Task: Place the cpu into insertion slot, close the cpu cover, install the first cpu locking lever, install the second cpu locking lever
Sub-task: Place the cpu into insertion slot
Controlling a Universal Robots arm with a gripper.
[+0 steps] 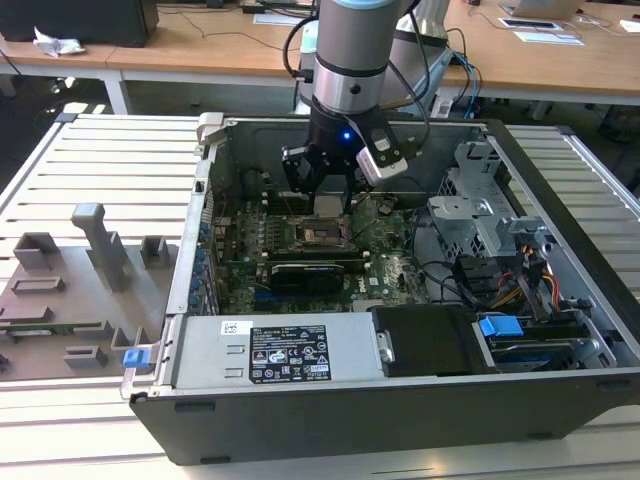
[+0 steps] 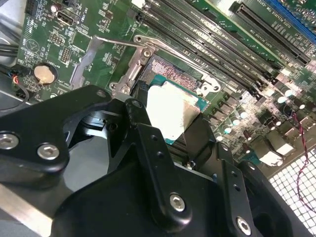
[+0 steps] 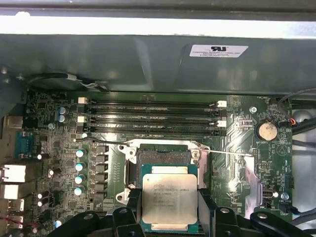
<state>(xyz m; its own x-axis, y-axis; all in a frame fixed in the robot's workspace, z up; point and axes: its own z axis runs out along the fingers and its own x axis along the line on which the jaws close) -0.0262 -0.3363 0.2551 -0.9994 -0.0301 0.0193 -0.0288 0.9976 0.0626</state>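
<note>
The gripper [image 1: 328, 200] pinches the cpu [image 3: 169, 201] by two opposite edges (silvery top facing the first wrist view) and holds it inside the case [image 1: 350, 420], over the slot [image 3: 164, 157] beside the memory slots [image 3: 153, 117].

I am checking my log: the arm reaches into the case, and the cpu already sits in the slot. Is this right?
Not quite. The arm reaches into the case, but the cpu is not in the slot: the gripper holds it, apart from the slot, as the first wrist view shows.
</note>
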